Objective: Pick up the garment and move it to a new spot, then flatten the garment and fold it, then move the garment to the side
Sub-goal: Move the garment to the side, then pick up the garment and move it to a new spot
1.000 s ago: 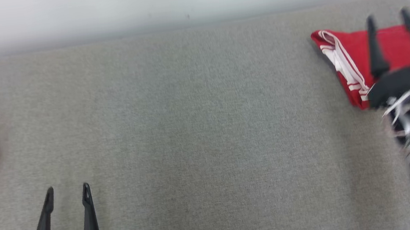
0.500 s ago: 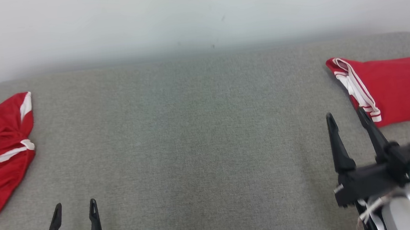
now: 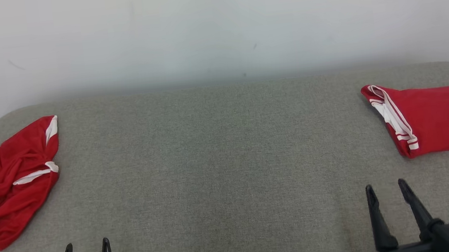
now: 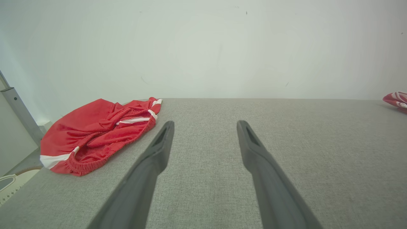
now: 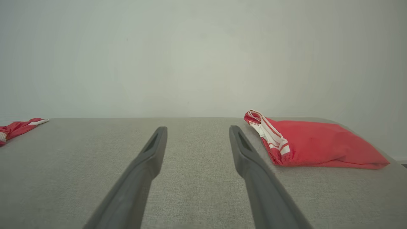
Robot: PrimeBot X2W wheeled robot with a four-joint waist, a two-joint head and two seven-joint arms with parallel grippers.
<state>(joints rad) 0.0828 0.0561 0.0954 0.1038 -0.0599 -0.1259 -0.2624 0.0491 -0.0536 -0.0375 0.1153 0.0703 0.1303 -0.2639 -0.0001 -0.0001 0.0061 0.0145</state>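
A folded red garment [image 3: 432, 121] with white trim lies flat at the table's far right, also seen as a neat red packet [image 5: 314, 144] in the right wrist view. A second red garment [image 3: 5, 182] with white stripes lies crumpled at the far left [image 4: 98, 130]. My right gripper [image 3: 385, 187] is open near the front right, short of the folded garment and apart from it. My left gripper [image 3: 86, 245] is open at the front left, to the right of the crumpled garment. Both grippers hold nothing.
The grey fabric-covered table [image 3: 220, 164] has rounded far corners and ends at a pale wall [image 3: 214, 27]. A grey metal post [image 4: 16, 111] stands beyond the table's left end in the left wrist view.
The head camera has tilted up, bringing more wall into view. My right gripper has drawn back from over the folded garment toward the front right edge. The left gripper has shifted slightly.
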